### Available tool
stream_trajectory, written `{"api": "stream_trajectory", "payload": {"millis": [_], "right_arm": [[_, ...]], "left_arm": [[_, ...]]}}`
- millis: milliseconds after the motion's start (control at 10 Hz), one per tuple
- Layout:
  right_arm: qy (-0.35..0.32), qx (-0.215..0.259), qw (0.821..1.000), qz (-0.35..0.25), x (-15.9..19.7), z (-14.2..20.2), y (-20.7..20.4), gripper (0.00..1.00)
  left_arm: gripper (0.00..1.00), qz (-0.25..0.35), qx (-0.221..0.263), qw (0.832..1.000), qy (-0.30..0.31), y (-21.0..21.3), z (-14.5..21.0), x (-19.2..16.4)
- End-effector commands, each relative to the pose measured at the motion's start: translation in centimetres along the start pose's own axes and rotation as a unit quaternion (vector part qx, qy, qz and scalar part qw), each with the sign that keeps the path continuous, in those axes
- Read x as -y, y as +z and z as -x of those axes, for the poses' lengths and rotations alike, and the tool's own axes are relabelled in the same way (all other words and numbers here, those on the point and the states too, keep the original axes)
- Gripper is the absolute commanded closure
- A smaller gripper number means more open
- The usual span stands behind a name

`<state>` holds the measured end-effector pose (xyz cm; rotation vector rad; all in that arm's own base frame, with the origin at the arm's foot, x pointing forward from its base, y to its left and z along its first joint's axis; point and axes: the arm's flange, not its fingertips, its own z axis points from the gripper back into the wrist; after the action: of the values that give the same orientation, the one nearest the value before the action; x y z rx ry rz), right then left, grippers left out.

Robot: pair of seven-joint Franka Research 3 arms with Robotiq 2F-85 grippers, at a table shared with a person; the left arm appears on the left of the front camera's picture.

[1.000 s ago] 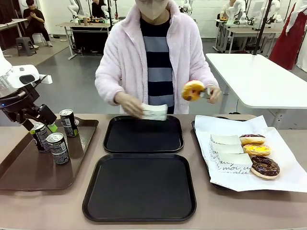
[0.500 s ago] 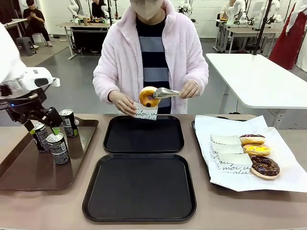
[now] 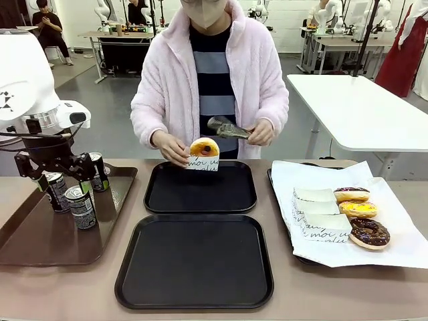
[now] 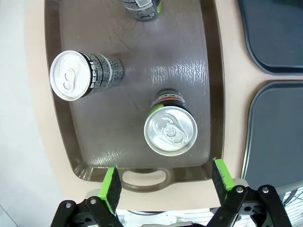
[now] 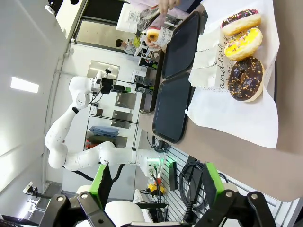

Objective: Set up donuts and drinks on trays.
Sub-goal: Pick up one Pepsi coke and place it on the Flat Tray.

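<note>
Over the brown tray (image 4: 142,80), your left gripper (image 4: 166,177) hangs spread, likely framing a can (image 4: 170,131) for pickup; right gripper (image 5: 157,182) spread too.

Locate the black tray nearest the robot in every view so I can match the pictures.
Front view: the near black tray lies low in the middle.
Left wrist view: the near black tray sits at the right edge, lower half, right of the brown tray.
Right wrist view: the near black tray is mid-picture, left of the white paper.
Shared landmark: the far black tray, right next to it.
</note>
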<state>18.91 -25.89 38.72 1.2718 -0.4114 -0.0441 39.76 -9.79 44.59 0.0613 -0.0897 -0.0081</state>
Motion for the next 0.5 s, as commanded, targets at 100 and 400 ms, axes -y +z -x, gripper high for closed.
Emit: {"api": "stream_trajectory", "payload": {"millis": [100, 400], "right_arm": [[0.006, 0.000, 1.000, -0.006, 0.1, 0.1, 0.1, 0.00], [0.006, 0.000, 1.000, -0.006, 0.1, 0.1, 0.1, 0.00]], "left_arm": [[0.00, 0.014, 0.008, 0.999, 0.038, -1.6, -1.4, -0.3], [0.00, 0.030, -0.002, 0.999, 0.039, -3.3, -2.5, 0.0]]}}
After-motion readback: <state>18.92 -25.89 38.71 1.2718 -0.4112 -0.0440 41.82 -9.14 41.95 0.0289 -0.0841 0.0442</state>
